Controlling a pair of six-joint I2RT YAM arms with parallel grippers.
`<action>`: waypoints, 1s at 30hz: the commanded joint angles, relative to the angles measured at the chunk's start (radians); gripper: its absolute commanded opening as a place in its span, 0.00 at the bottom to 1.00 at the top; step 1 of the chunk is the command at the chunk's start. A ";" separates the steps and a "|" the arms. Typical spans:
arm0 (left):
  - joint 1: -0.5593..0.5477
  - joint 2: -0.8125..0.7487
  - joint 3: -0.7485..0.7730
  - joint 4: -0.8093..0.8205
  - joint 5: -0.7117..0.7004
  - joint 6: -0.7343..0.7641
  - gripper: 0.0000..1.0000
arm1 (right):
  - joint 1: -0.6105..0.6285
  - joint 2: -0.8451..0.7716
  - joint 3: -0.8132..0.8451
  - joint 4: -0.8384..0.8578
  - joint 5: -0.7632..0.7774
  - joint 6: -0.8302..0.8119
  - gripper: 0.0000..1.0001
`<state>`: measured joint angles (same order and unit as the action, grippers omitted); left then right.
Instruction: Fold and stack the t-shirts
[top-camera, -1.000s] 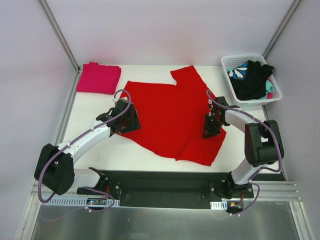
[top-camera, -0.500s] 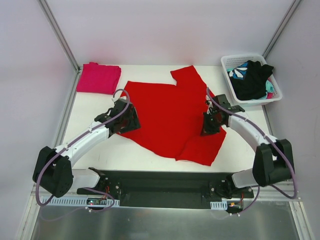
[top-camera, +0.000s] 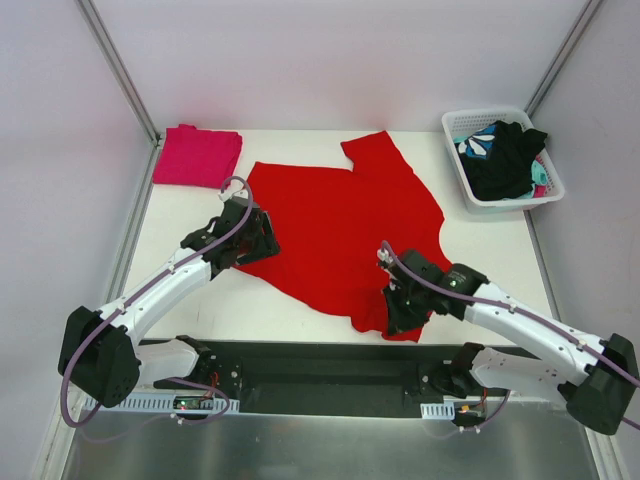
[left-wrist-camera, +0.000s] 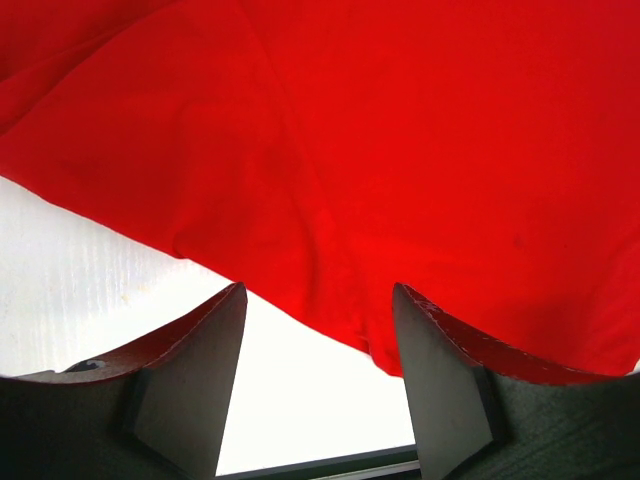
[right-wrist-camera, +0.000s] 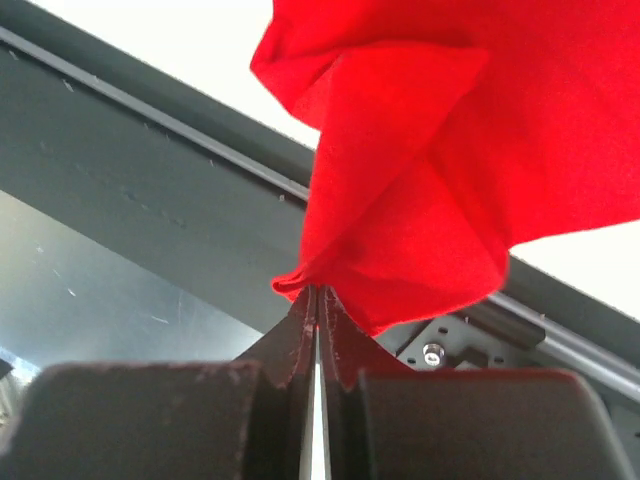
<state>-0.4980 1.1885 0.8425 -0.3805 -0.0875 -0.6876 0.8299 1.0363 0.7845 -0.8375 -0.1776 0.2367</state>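
Note:
The large red t-shirt (top-camera: 340, 225) lies spread on the white table, with its near right corner bunched up. My right gripper (top-camera: 398, 315) is shut on that corner near the table's front edge. In the right wrist view the pinched red cloth (right-wrist-camera: 420, 150) hangs in folds from the right gripper (right-wrist-camera: 316, 290). My left gripper (top-camera: 262, 240) stands open at the shirt's left edge. In the left wrist view the left gripper (left-wrist-camera: 318, 295) has the red hem (left-wrist-camera: 400, 130) just beyond its fingers and nothing clamped. A folded magenta-pink t-shirt (top-camera: 197, 156) rests at the far left corner.
A white basket (top-camera: 455, 125) at the far right holds a black garment (top-camera: 505, 160) and a teal-and-white patterned one (top-camera: 478, 143). The black base rail (top-camera: 330, 365) runs along the near edge, just below the right gripper. Metal frame posts rise at the back corners.
My right gripper closed on the red shirt's right side and swung toward the near edge and leftward, dragging that corner with it. The left arm shifted only slightly.

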 joint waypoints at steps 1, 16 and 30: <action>-0.005 -0.030 0.026 -0.006 -0.006 0.022 0.60 | 0.156 -0.105 -0.031 -0.153 0.108 0.205 0.01; -0.005 -0.055 0.040 -0.020 -0.004 0.019 0.60 | 0.440 -0.099 -0.091 -0.207 0.130 0.389 0.43; -0.005 -0.040 0.058 -0.020 0.008 0.046 0.60 | 0.471 0.153 0.131 -0.115 0.447 0.340 0.41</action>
<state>-0.4976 1.1564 0.8539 -0.3992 -0.0868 -0.6819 1.3418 1.1839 0.8124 -0.9657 0.0834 0.5999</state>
